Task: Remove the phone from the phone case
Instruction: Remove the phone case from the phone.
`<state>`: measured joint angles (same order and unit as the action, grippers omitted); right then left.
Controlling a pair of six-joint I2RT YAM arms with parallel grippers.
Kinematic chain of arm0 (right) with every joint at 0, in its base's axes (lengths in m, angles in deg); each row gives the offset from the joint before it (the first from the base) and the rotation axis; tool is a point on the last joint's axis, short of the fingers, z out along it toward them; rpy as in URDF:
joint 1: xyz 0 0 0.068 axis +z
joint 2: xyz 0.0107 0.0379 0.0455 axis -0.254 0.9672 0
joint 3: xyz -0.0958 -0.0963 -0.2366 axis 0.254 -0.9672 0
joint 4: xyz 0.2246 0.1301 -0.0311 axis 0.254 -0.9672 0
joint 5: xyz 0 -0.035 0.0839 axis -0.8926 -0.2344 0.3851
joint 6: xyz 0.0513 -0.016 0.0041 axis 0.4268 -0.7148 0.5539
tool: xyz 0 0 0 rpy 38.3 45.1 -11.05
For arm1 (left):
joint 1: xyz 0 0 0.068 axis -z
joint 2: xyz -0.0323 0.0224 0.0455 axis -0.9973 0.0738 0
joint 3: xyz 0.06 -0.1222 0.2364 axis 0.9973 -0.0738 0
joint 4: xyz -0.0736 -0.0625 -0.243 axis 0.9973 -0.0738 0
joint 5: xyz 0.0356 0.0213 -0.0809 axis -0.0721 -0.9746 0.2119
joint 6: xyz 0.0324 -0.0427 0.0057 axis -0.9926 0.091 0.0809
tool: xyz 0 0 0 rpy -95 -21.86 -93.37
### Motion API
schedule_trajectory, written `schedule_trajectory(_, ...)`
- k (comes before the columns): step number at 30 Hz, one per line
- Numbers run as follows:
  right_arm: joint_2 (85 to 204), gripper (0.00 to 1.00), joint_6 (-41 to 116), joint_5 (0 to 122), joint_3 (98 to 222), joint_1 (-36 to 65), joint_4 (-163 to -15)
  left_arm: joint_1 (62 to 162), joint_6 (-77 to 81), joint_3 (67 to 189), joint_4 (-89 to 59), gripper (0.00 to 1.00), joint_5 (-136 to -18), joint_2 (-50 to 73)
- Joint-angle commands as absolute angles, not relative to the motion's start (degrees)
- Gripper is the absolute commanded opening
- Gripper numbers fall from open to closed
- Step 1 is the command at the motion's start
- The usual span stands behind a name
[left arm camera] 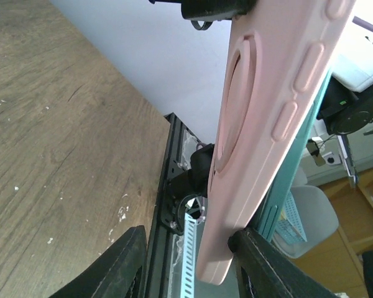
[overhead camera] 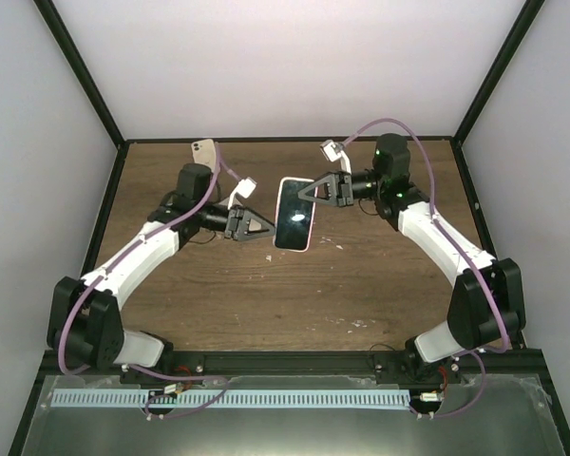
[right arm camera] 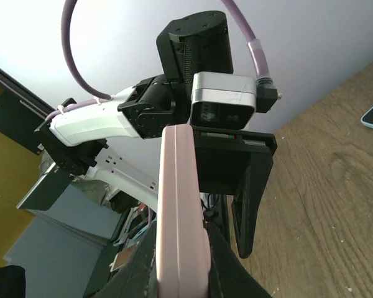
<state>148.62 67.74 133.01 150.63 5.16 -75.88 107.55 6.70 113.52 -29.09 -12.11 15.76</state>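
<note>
The phone (overhead camera: 294,214), inside its pink phone case (left arm camera: 255,124), is held above the table's (overhead camera: 361,285) middle. The right gripper (overhead camera: 306,193) clamps the case's far-right edge. The left gripper (overhead camera: 268,228) fingers stand apart around its near-left edge.

Spare phone (overhead camera: 203,149) at far left

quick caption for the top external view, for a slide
The left hand and right hand meet at the pink-cased phone over the wooden table.
</note>
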Motion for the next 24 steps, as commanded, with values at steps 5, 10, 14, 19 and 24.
schedule_trajectory(5, 149.66, 0.01, 67.76, 136.59, 151.92, 14.53, -76.19, 109.73, 19.44, 118.36, -5.79, 0.42, -15.99, 19.62)
schedule_trajectory(10, 151.11, 0.01, 69.68, 136.08, 152.6, 16.04, -72.96, 110.87, 21.19, 119.06, -2.76, 0.44, -15.74, 21.05)
schedule_trajectory(14, 152.05, 0.01, 71.39, 135.65, 152.52, 17.32, -70.21, 111.52, 21.18, 119.49, -2.37, 0.49, -16.31, 21.62)
schedule_trajectory(19, 152.29, 0.01, 78.73, 134.85, 150.93, 17.63, -62.77, 111.47, 13.86, 121.02, -12.4, 0.53, -24.01, 21.1)
schedule_trajectory(24, 152.14, 0.01, 82.71, 132.76, 149.59, 17.57, -60.11, 109.04, 16.41, 120.07, -11.2, 0.51, -30.27, 21.35)
